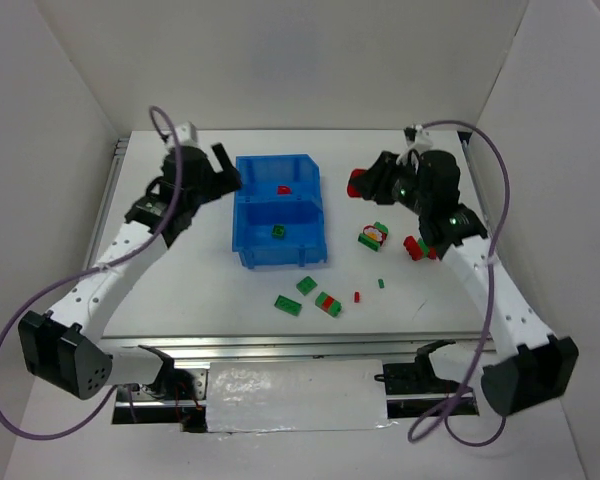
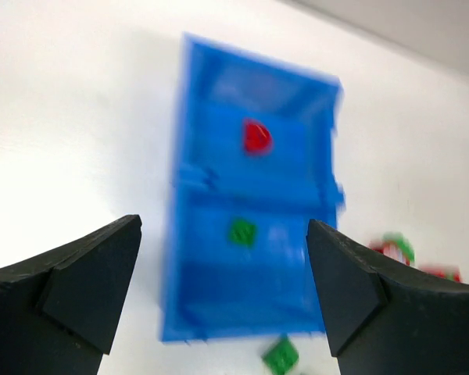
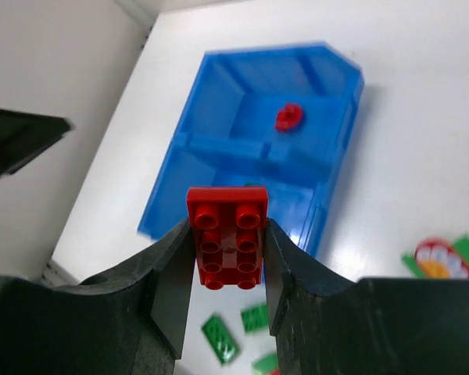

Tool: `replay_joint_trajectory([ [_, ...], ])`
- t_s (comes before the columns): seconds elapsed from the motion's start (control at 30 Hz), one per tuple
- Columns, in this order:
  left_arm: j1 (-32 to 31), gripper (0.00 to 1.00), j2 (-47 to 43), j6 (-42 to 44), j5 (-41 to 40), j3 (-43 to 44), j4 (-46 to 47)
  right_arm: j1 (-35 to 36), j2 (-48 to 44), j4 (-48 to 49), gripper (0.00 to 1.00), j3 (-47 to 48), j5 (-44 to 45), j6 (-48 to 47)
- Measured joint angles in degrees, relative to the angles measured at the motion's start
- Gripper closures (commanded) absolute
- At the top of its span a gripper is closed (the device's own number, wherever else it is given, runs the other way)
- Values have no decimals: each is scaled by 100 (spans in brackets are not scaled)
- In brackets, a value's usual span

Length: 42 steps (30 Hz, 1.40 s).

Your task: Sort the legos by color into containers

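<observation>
Black fingers (image 2: 78, 273) of the left hand (image 2: 223, 230) fill the near corners of its wrist view. They are spread wide apart with nothing between them, and the blurred blue bin (image 2: 180, 234) lies beyond. From above, that hand hangs just beside the bin's far-left corner; it does not touch the bin.

A middle wall splits the bin in two. The far compartment (image 1: 265, 185) holds one red piece (image 1: 285, 188), and the near compartment (image 1: 298, 242) holds one green brick (image 1: 278, 231).

Off the bin's near-right corner, on the white bench (image 1: 180, 290), lie two loose green bricks (image 1: 287, 303), one red-green pair (image 1: 329, 303), one tiny red bit (image 1: 357, 296) and one tiny green bit (image 1: 381, 283). Further right sits a red, green and white piece (image 1: 374, 236). A red-and-green clump (image 1: 417, 248) lies below the right arm, partly hidden.

The right hand (image 3: 227, 246) is clamped on one red brick (image 3: 227, 215), right of the bin and apart from it.

White walls (image 1: 70, 100) close in three sides. A metal rail (image 1: 108, 195) edges the left, and purple cables (image 1: 5, 350) loop from both arms.
</observation>
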Motion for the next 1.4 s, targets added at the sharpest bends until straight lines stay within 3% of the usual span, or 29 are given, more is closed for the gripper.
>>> replay_joint_trajectory([
  [0.2,1727,0,203,140,35,1292,-1169,-824,2094,610,100,1838,-1386,-92],
  [0.4,2096,0,452,264,-343,1412,-1980,-1167,3847,1316,100,3023,-2629,68],
  [0.5,2164,1,470,262,-199,1290,-2249,-1110,4446,1554,100,3075,-2844,345],
  [0.7,2166,0,496,245,225,1152,-2682,-844,4623,1698,100,2841,-2319,1137],
  [0.97,2192,1,1397,258,269,1209,-3060,-321,4572,1346,100,3060,-970,1567],
  [1.23,2192,1,1506,260,358,1263,-3182,446,5370,778,100,4535,37,1318],
  [1.4,2192,1,1541,243,393,1388,-3226,791,6227,-199,100,5659,570,1001],
])
